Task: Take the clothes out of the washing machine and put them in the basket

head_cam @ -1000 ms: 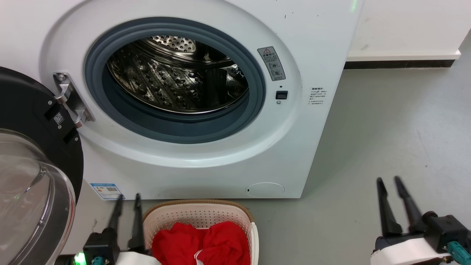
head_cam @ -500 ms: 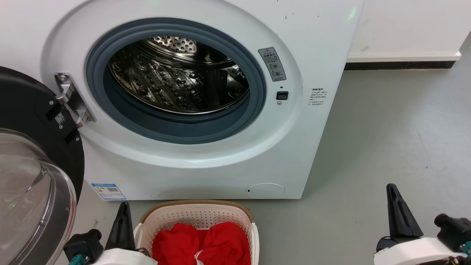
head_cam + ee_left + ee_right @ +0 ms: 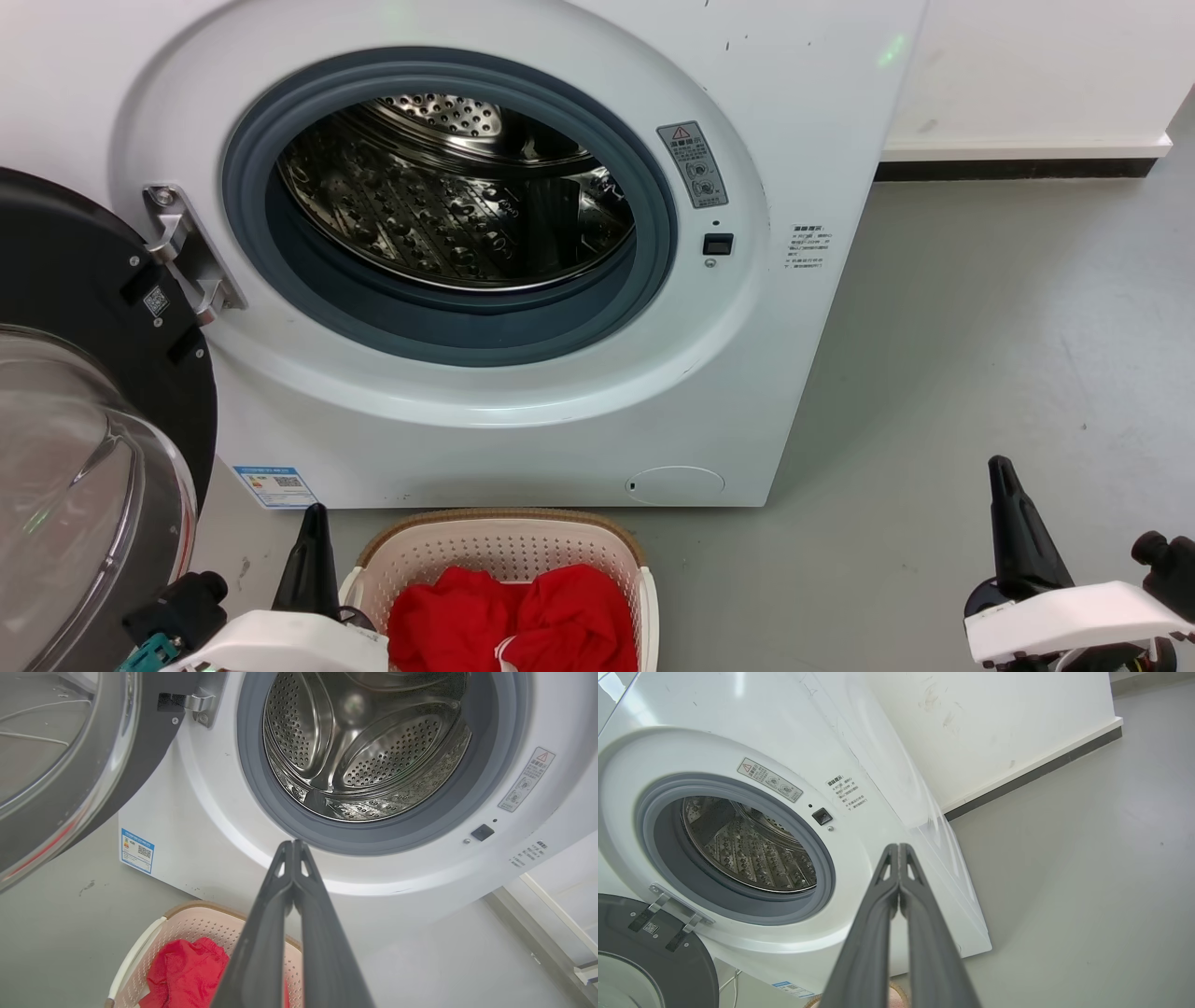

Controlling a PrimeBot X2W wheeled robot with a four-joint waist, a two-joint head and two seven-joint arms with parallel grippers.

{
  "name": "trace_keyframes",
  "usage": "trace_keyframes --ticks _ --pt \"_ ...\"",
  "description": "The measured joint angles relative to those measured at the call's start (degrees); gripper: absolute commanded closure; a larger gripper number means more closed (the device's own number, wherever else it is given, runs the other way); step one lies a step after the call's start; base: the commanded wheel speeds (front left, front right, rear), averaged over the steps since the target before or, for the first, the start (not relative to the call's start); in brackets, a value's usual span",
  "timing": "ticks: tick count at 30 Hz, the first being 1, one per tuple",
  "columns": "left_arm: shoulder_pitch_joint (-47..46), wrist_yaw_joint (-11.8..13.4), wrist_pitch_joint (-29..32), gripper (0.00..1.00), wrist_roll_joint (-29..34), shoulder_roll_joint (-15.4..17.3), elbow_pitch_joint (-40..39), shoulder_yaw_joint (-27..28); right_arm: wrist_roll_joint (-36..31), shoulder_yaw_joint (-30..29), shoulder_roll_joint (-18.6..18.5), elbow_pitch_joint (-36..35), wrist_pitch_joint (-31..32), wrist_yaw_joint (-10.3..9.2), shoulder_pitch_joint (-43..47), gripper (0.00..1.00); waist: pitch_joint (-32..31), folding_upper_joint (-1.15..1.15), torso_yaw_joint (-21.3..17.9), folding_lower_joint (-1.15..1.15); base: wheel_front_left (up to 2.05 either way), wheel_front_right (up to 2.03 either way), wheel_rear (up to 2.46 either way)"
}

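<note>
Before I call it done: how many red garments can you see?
2. One red garment lies left in the basket, the second red garment touching it on the right. The washing machine drum looks empty; anything buried under them would be hidden.

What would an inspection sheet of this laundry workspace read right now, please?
Surface: grey floor, faintly scuffed.
Job's things: washing machine with door open; drum shows no garments; red clothes lie in the basket in front of it.
Clutter: nothing seen.
Grippers: left gripper and right gripper, jaws shut, holding nothing.
Cables: what looks like a thin white cord below the washer's front.
Surroundings: white wall with dark skirting.
</note>
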Motion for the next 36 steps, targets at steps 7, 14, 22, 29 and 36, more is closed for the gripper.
trace_keyframes --ticks 7,14,22,29,36 --pt "-1.10 -0.76 1.80 1.00 -8.06 0.00 0.62 0.60 8.25 -0.05 -0.19 0.90 1.79 -0.01 -0.67 1.00 -0.13 0.00 0.09 0.00 0.00 0.00 0.00" --pt "-1.62 -1.19 3.25 1.00 -13.72 -0.01 1.21 0.94 13.96 -0.18 -0.30 1.43 3.00 -0.01 -1.24 1.00 -0.22 0.00 0.17 0.00 0.00 0.00 0.00" --pt "-2.43 -1.70 4.60 1.00 -19.82 -0.01 1.70 1.25 20.13 -0.36 -0.38 1.94 4.34 -0.01 -2.27 1.00 -0.34 0.00 0.25 0.00 0.00 0.00 0.00" --pt "-3.31 -2.07 5.75 1.00 -24.66 -0.01 2.09 1.49 24.95 -0.56 -0.48 2.47 5.52 -0.01 -2.59 1.00 -0.43 0.00 0.32 0.00 0.00 0.00 0.00" --pt "-3.69 -2.48 6.86 1.00 -29.39 -0.01 2.42 1.77 29.60 -0.76 -0.52 2.93 6.59 -0.01 -3.46 1.00 -0.53 0.00 0.40 0.00 0.00 0.00 0.00"
